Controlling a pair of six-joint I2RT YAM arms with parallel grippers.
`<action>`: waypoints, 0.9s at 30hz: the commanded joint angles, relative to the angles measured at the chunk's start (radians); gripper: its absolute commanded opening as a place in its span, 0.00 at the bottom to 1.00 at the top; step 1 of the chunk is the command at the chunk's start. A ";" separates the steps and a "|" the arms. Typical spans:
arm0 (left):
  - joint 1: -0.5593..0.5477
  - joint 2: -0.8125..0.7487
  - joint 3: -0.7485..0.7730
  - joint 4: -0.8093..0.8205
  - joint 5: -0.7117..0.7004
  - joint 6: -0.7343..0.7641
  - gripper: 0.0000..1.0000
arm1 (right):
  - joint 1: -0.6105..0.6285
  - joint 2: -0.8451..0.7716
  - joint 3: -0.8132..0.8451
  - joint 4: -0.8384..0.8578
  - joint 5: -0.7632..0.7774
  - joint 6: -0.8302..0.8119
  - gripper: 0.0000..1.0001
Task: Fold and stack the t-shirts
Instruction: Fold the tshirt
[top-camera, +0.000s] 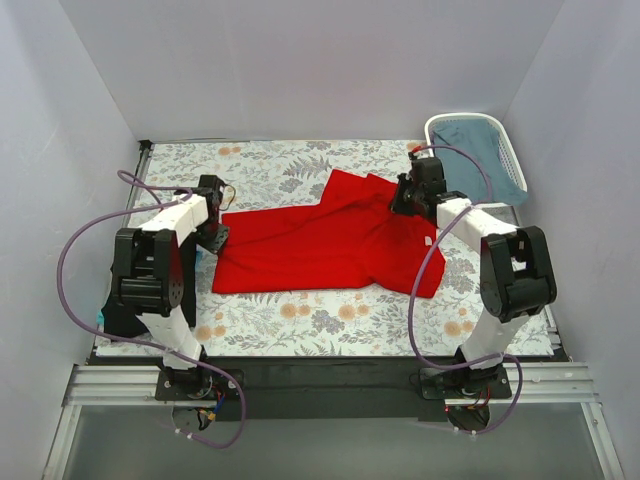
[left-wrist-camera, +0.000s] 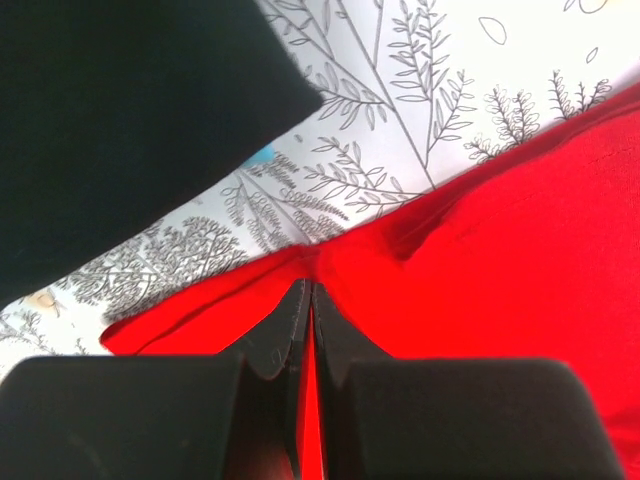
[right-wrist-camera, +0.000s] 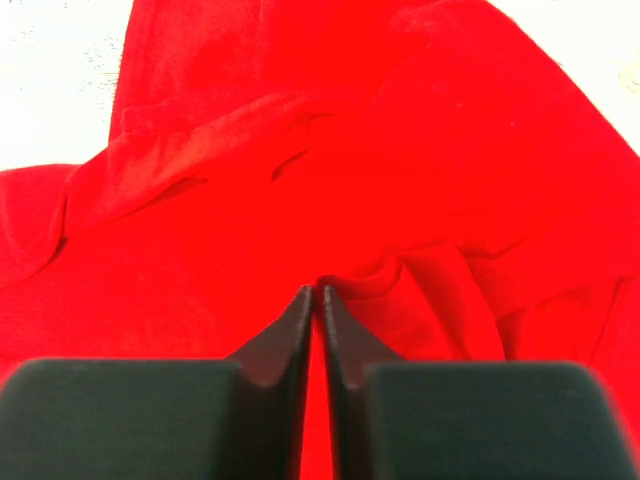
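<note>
The red t-shirt (top-camera: 330, 245) lies spread across the middle of the floral table, its small white label (top-camera: 428, 241) near the right side. My left gripper (top-camera: 218, 238) is at the shirt's left edge, shut on a pinch of red cloth (left-wrist-camera: 520, 230), with its fingertips (left-wrist-camera: 300, 300) together. My right gripper (top-camera: 404, 205) is at the shirt's upper right, shut on a fold of red cloth (right-wrist-camera: 300, 150). Its fingertips (right-wrist-camera: 303, 305) are pressed together with red between them. A black mass (left-wrist-camera: 120, 110) fills the upper left of the left wrist view; I cannot tell if it is the black t-shirt.
A white basket (top-camera: 515, 165) with blue-grey cloth inside stands at the back right corner. The floral table cover (top-camera: 300, 315) runs to a black front edge by the arm bases. White walls close in the back and sides.
</note>
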 joint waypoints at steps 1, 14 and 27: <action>0.007 -0.004 0.021 0.049 0.003 0.040 0.00 | -0.005 0.042 0.094 -0.024 -0.014 -0.052 0.18; 0.011 -0.199 -0.027 0.047 -0.063 0.152 0.84 | -0.048 -0.240 -0.072 -0.217 0.056 -0.023 0.63; -0.014 -0.419 -0.352 0.148 0.071 0.138 0.68 | -0.106 -0.661 -0.514 -0.298 0.065 0.004 0.46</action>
